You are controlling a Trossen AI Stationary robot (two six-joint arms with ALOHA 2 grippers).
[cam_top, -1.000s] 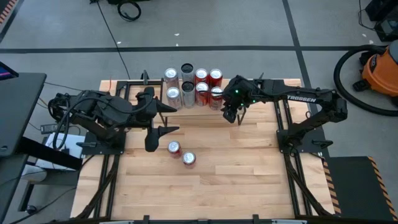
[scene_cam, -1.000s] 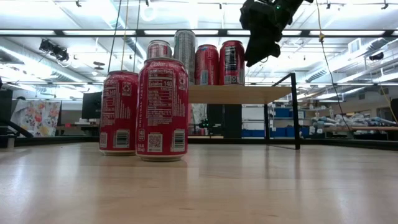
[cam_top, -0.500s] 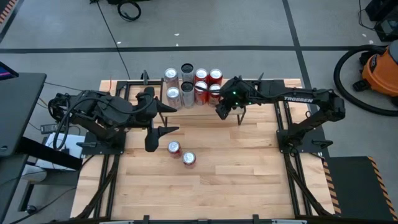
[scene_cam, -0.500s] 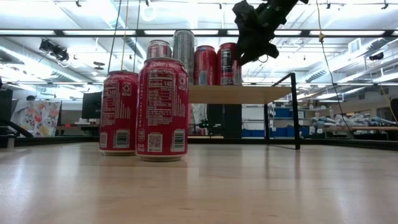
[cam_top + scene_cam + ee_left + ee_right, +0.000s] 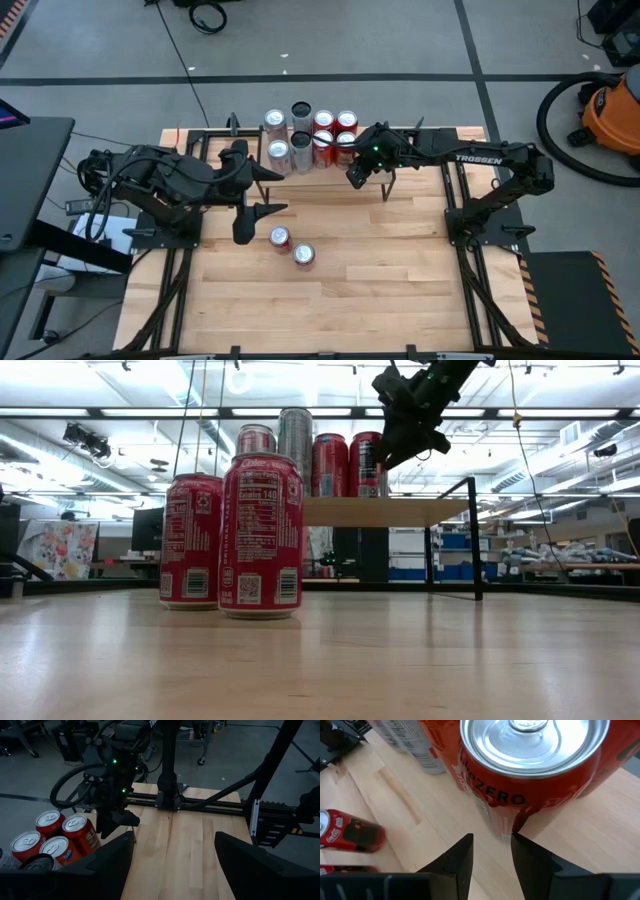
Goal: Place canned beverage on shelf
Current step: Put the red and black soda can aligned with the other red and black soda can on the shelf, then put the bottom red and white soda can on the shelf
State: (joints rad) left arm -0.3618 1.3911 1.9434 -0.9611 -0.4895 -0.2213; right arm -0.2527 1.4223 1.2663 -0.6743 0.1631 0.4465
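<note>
The shelf (image 5: 400, 511) stands at the table's far side and carries several upright cans, silver (image 5: 275, 121) and red (image 5: 347, 121). My right gripper (image 5: 353, 180) hovers over the shelf's near right part, its fingers slightly apart with nothing between them. In the right wrist view it (image 5: 491, 842) stands just in front of a red "ZERO" can (image 5: 530, 765). I cannot tell whether it touches the can. Two more red cans (image 5: 280, 238) (image 5: 303, 255) stand upright on the tabletop. My left gripper (image 5: 255, 190) waits open, left of the shelf.
The tabletop's near half (image 5: 380, 290) shows bare wood. The two table cans fill the low view's left (image 5: 262, 535). The shelf's black legs (image 5: 472, 540) stand at its corners. An orange vacuum (image 5: 610, 110) sits on the floor beyond the table's right.
My right gripper has gone toward the table's left, along the shelf's near side, up to the red can at the shelf's near right.
</note>
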